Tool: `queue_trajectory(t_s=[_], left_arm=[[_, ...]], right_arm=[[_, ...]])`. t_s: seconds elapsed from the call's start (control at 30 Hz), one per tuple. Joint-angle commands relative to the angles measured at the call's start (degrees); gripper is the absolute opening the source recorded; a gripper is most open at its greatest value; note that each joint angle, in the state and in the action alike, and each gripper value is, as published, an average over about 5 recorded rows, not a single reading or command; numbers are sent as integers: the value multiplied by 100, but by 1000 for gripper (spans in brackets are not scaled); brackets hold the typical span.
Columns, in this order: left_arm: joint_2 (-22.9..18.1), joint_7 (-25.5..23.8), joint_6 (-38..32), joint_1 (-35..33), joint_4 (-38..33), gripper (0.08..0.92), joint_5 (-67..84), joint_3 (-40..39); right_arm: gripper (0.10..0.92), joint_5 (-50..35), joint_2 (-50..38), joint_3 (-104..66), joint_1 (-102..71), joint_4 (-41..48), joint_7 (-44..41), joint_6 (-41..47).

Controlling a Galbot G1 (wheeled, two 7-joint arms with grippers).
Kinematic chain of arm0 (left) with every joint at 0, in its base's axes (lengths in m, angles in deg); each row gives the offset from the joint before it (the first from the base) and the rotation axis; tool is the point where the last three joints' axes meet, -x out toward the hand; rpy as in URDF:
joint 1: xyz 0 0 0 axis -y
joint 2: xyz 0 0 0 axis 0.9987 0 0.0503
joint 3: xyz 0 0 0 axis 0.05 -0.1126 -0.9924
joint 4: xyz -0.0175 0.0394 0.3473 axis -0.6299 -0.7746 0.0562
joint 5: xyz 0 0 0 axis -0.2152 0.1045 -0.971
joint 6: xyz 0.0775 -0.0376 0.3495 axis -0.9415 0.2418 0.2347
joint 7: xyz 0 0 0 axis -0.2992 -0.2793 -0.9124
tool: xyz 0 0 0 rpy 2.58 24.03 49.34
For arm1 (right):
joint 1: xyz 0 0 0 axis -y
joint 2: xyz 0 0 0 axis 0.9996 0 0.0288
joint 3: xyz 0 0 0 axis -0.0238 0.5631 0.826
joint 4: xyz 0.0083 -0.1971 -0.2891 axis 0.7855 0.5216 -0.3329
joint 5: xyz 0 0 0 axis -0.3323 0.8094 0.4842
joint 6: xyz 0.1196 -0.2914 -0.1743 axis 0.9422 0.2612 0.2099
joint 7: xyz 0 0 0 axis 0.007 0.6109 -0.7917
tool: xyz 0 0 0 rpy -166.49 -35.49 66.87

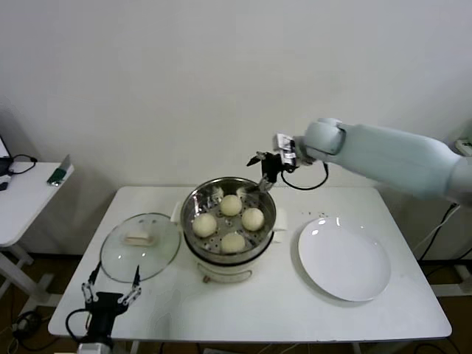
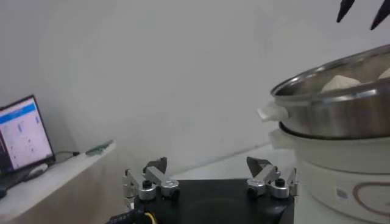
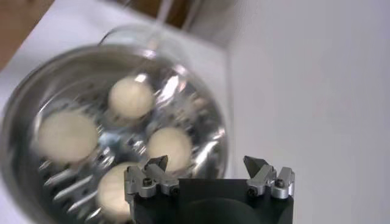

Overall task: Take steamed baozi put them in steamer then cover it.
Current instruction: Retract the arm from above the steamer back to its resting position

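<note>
Several cream-white baozi lie on the perforated tray inside the shiny steel steamer at the table's middle; they also show in the right wrist view. My right gripper is open and empty, just above the steamer's far right rim. The clear glass cover with its white bar handle lies flat on the table left of the steamer. My left gripper is open and empty, raised over the table's front left edge, near the cover. The left wrist view shows the steamer's side.
An empty white plate lies on the table right of the steamer. A white side table with cables stands at the left, and a laptop screen shows in the left wrist view. A white wall is behind.
</note>
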Motion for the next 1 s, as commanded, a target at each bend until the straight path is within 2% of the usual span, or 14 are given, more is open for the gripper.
queue_trajectory(t_s=[0.03,0.23,0.4,0.6,0.8,1.0], left_arm=[[-83,-149,86,368,-83,823,-895,8],[-117,-103,286,510,-243,823,-1804,-64],[-63,-15,440,626,-262,823,-2842,-24],[88,-72,977,718,-106,823,-5099,-55],[247,-288,1482,950,343,823,-7250,-325],[373,-177,1538,1621,1408,823,-8170,-654]], right_arm=[[823,-173,-1720,-3706,-3114,-770,1839,-930],[823,9,-1847,-6200,-5457,-1192,2116,-1174],[823,146,-1518,-8078,-7221,-1496,2311,-1273],[823,497,-962,-9825,-9093,-1974,2320,-1218],[823,946,-294,-11002,-10229,-2300,2473,-863],[823,1269,272,-11601,-10814,-2454,2736,-575]])
